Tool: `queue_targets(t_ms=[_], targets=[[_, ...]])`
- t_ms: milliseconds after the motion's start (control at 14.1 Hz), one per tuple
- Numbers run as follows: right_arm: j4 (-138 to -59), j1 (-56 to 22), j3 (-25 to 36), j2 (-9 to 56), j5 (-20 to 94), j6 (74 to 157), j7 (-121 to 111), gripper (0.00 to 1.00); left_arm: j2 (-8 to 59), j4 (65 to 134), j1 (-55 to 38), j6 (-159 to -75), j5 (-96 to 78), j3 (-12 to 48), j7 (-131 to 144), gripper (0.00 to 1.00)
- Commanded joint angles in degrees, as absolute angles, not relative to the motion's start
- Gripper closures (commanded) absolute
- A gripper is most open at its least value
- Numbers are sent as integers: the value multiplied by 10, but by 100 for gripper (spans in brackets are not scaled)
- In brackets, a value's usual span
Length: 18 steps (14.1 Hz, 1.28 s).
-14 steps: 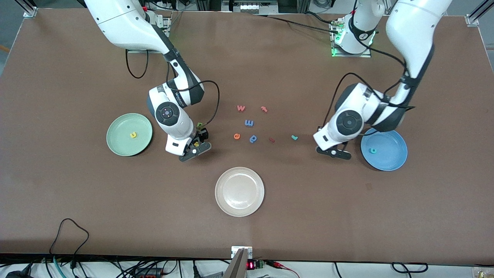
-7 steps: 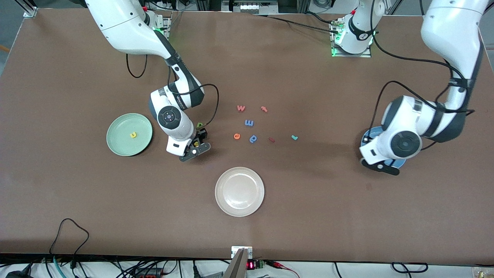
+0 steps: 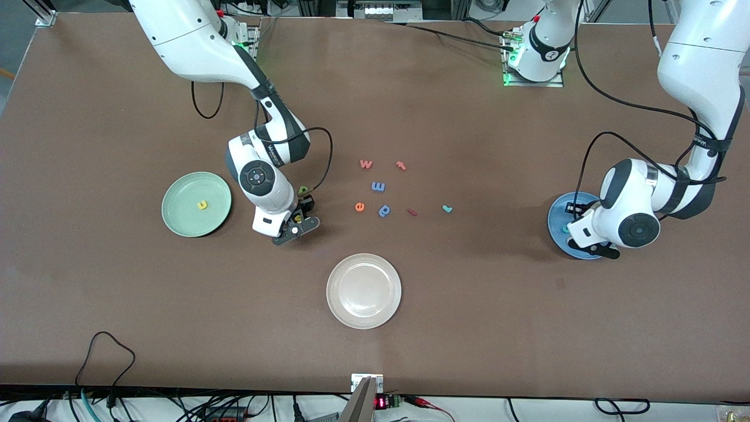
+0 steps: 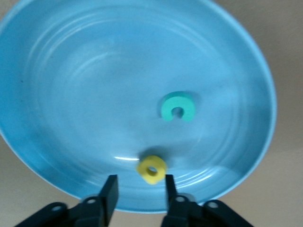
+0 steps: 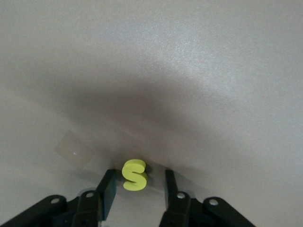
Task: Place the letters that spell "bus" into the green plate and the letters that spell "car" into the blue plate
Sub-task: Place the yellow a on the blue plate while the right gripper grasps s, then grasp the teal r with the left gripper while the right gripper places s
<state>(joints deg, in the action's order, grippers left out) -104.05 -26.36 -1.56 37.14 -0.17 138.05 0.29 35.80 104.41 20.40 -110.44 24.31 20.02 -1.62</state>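
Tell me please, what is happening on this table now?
Two arms sort foam letters into plates. The left end effector is over the blue plate, open; the yellow a and teal c lie in the plate. The right end effector straddles the yellow s on the table beside the green plate, which holds the yellow u.

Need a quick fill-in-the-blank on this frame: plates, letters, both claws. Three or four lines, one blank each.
1. The left claw hangs over the ___ plate.
2. That plate holds a teal c and a yellow ___.
3. The yellow letter between the right claw fingers is an ___.
4. The green plate holds a yellow ___.

Missing words: blue; a; s; u
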Motion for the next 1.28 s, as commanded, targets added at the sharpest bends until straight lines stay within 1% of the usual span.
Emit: queue_targets(t_ms=[0, 71, 212, 283, 354, 425, 496, 708, 779, 850, 1062, 1133, 1204], targets=[[-1045, -268, -17, 373, -9, 1382, 25, 55, 326, 1049, 216, -1105, 246, 217, -56, 0], [-1045, -268, -17, 374, -9, 1382, 25, 55, 320, 1044, 216, -1092, 243, 237, -67, 0], [-1045, -268, -17, 374, -9, 1382, 25, 59, 314, 1008, 215, -1024, 242, 290, -65, 0], [-1045, -270, -17, 374, -9, 1382, 25, 59, 315, 987, 215, -994, 230, 318, -50, 0], [-1045, -272, -17, 374, -9, 1382, 25, 60, 315, 975, 215, -981, 202, 335, -23, 0], [-1045, -272, -17, 374, -9, 1382, 25, 64, 316, 969, 209, -983, 161, 339, 14, 0], [-1044, -272, -17, 374, -9, 1382, 25, 65, 320, 968, 204, -987, 127, 341, 44, 0], [-1044, -272, -17, 374, -9, 1382, 25, 69, 329, 976, 149, -1059, 77, 341, 161, 0], [-1044, -272, -17, 374, -9, 1382, 25, 73, 334, 972, 124, -1070, 76, 341, 238, 0], [-1044, -272, -17, 374, -9, 1382, 25, 75, 343, 973, 109, -1098, 77, 341, 303, 0], [-1044, -273, -17, 374, -9, 1382, 25, 89, 371, 997, 74, -1231, 83, 338, 398, 0], [-1044, -276, -17, 374, -9, 1382, 25, 92, 371, 1006, 62, -1257, 86, 336, 416, 0], [-1044, -276, -17, 374, -9, 1382, 25, 94, 373, 1011, 53, -1263, 93, 332, 416, 10]])
